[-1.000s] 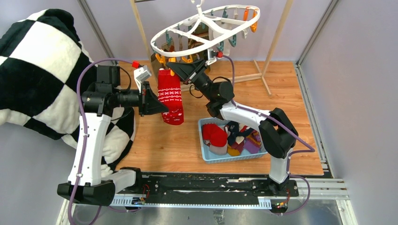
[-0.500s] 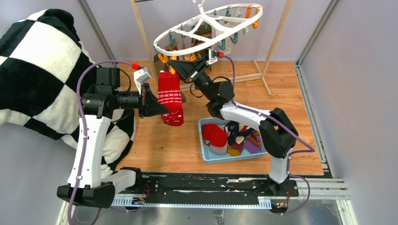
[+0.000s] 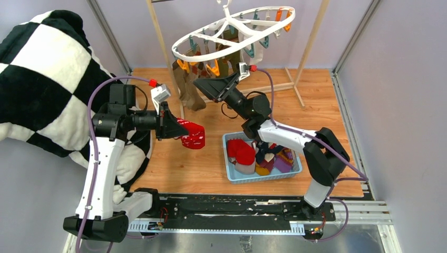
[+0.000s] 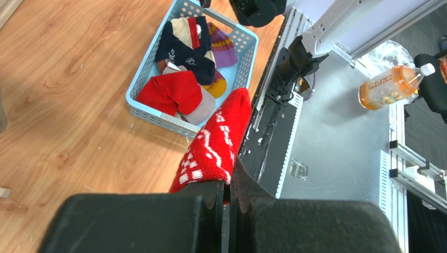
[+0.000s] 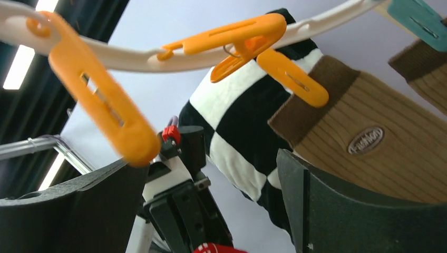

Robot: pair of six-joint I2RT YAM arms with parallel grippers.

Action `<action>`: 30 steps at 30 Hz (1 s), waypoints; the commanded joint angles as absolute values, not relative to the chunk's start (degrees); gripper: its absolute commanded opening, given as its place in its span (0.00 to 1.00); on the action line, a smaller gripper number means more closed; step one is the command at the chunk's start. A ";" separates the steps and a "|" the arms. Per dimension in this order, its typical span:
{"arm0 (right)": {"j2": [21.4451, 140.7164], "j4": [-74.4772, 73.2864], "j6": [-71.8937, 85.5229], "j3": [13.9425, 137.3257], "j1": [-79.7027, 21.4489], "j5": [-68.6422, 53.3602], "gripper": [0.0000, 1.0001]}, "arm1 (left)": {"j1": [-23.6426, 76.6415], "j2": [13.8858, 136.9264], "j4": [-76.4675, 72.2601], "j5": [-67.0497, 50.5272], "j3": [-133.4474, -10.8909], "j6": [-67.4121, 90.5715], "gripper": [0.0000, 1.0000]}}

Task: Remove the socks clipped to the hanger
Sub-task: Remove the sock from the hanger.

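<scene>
Clenches the left hand [image 3: 175,126] on a red white-patterned sock [image 3: 193,135], apart from the white hanger [image 3: 229,23], above the wooden bench [image 3: 174,168], just left of the blue basket [image 3: 263,177]. Holds the right hand [image 3: 210,87] released, fingers wide, under the hanger rim, beside orange clips [image 5: 105,100] and a clipped brown ribbed sock [image 5: 369,137].

Bright, even light is cast from above, and only soft shadows are thrown on the wooden floor [image 3: 179,168]. In the right wrist view a strip light [image 5: 20,66] is blown out at left, and the nearest orange clip [image 5: 129,134] is blurred.
</scene>
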State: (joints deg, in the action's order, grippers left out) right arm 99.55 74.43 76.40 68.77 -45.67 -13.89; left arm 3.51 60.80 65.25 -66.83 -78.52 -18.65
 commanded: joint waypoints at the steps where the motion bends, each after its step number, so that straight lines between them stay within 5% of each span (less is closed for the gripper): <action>1: 93.53 70.80 69.72 64.59 -44.84 -17.82 0.98 | 3.70 59.23 65.30 -66.89 -77.95 -19.43 0.00; 7: 87.33 69.75 63.94 55.05 -45.35 -24.77 0.99 | 3.75 59.42 65.30 -67.18 -79.61 -19.09 0.00; 15: 78.58 59.81 45.83 50.93 -49.97 -33.49 0.84 | 3.70 60.13 65.30 -66.98 -80.28 -18.90 0.00; 24: 80.59 53.41 41.86 55.47 -53.08 -36.48 0.53 | 3.69 60.13 65.30 -66.62 -81.38 -18.23 0.00; 30: 78.37 46.63 38.21 56.26 -53.41 -34.44 0.19 | 3.71 60.27 65.25 -66.80 -81.35 -17.92 0.00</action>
